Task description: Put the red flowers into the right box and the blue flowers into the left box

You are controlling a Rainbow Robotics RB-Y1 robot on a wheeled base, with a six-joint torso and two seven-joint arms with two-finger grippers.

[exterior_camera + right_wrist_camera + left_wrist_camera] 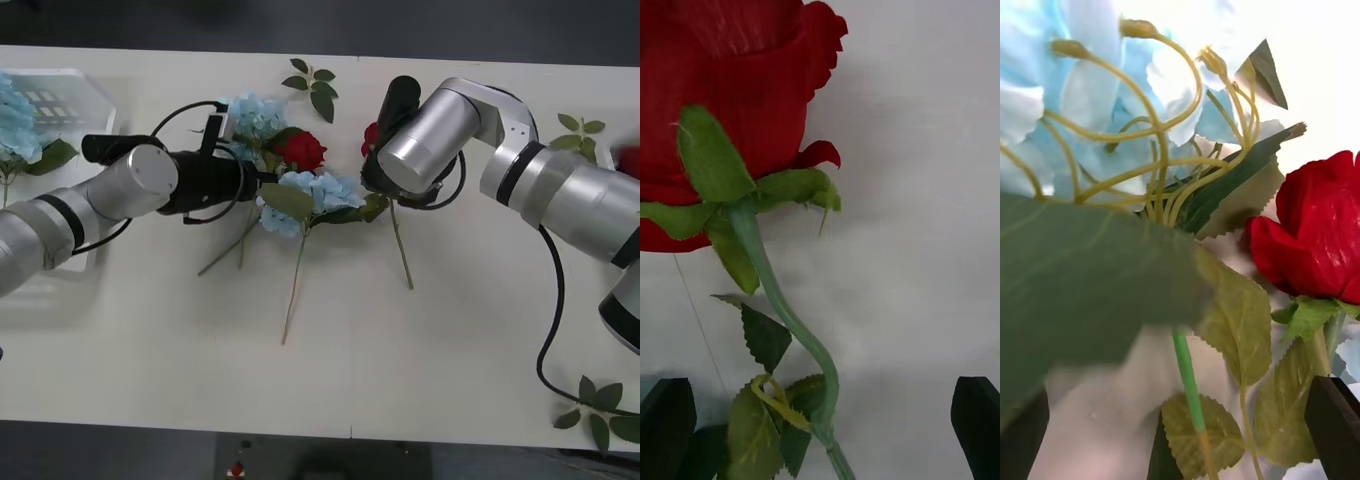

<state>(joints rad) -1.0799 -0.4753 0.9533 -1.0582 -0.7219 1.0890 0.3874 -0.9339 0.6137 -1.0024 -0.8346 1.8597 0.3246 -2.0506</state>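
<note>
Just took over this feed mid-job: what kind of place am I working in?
Probably a lab or test bench, not a florist's. A plain white table holds artificial blue flowers and red flowers, with the left box at its edge, and the left gripper and right gripper both reaching into the pile.

Roses [303,151] are showing deep red over green sepals; the close rose [730,112] is carrying a pale green stem and serrated darker leaves. Hydrangeas [318,192] are reading pale sky-blue, with yellow-green stalklets [1150,142] and broad green leaves. Table [330,340] is looking cream-white. Left box [70,95] is showing translucent white, slotted. Arms are showing silver with black bands. Fingers [975,416] are appearing black.
</note>
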